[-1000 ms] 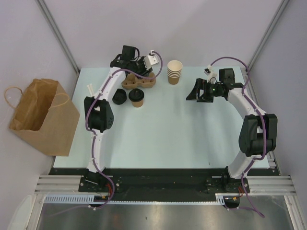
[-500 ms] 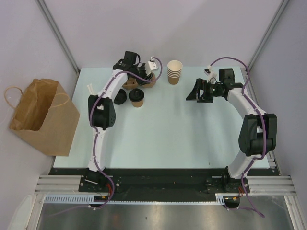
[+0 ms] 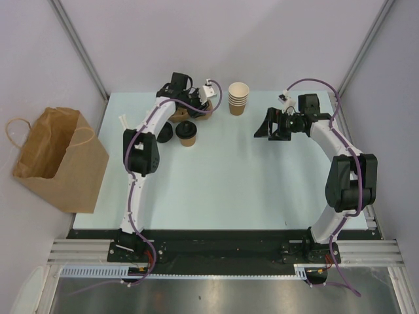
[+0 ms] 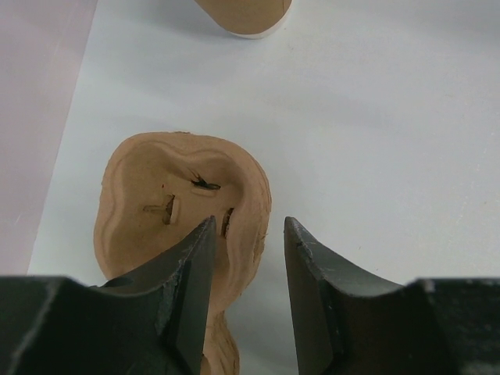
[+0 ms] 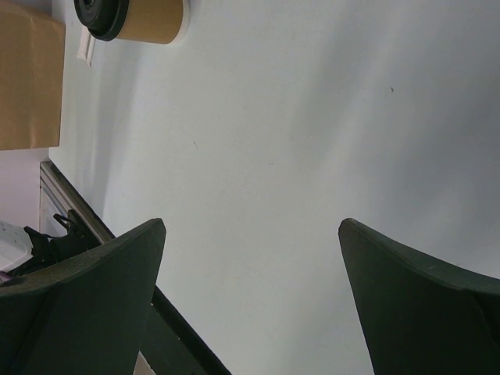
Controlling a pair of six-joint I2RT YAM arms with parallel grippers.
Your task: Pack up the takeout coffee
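The takeout coffee, a tan cup with a black lid, stands on the table left of centre; in the right wrist view the coffee shows far off at the top left. Just behind it lies a brown pulp cup carrier. My left gripper hangs over the carrier. That left gripper is open, one finger inside a cup well and the other outside the rim, with a gap at the outer finger. My right gripper is wide open above bare table, and nothing lies between its fingers.
A loose black lid lies left of the coffee. A stack of lidless paper cups stands at the back centre, its base showing in the left wrist view. An open brown paper bag sits off the table's left edge.
My left gripper has turned and settled further over the cup carrier, hiding more of it. The right arm, the coffee and the loose lid have not moved.
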